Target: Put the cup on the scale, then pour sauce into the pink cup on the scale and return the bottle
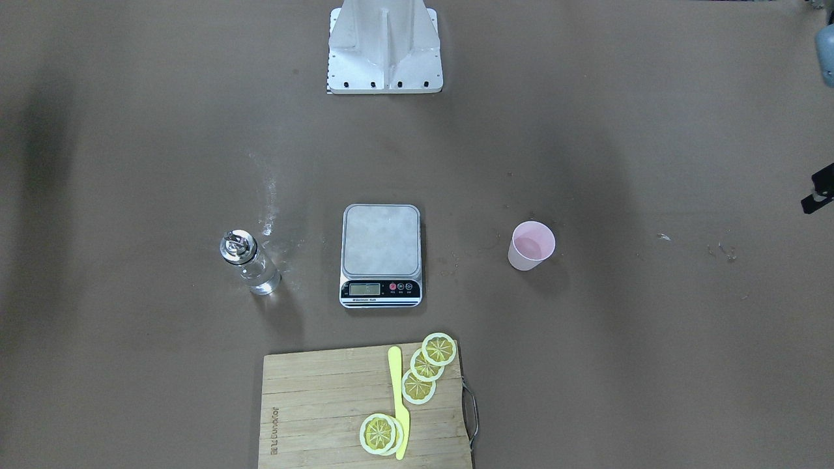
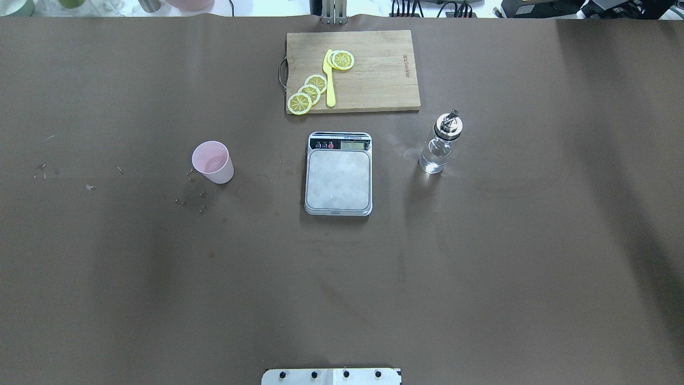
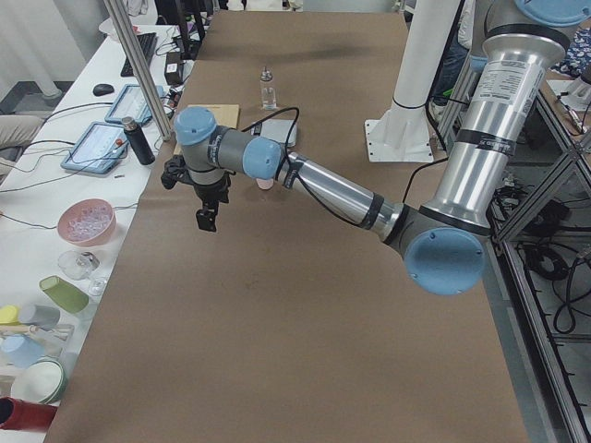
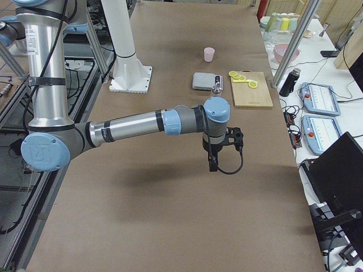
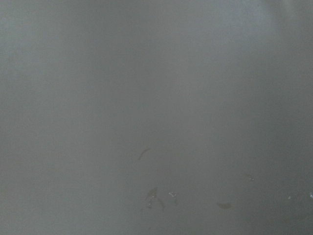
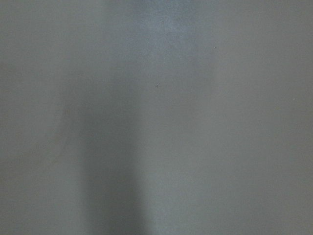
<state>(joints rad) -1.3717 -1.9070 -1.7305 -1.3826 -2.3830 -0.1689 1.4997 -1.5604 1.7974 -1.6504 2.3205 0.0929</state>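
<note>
Front view: cup (image 1: 531, 245) stands on the surface (image 1: 651, 365), apart from the bare scale (image 1: 381, 251); bottle (image 1: 249, 262) stands on the opposite side.
Left side view: left pincer (image 3: 205, 220) hangs clear; open or closed cannot be told.
Right side view: right pincer (image 4: 213, 164) likewise.
Judgement: every step is outstanding.

Overhead and front views oppose, share scale (image 2: 338, 179) — side views oblique; wrist cameras close on table (image 5: 156, 98).

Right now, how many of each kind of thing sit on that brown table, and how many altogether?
Pink cup: 1
Digital kitchen scale: 1
Glass bottle: 1
Wooden cutting board: 1
Yellow knife: 1
Lemon slices: 5, two of them overlapping
Total: 10
</note>
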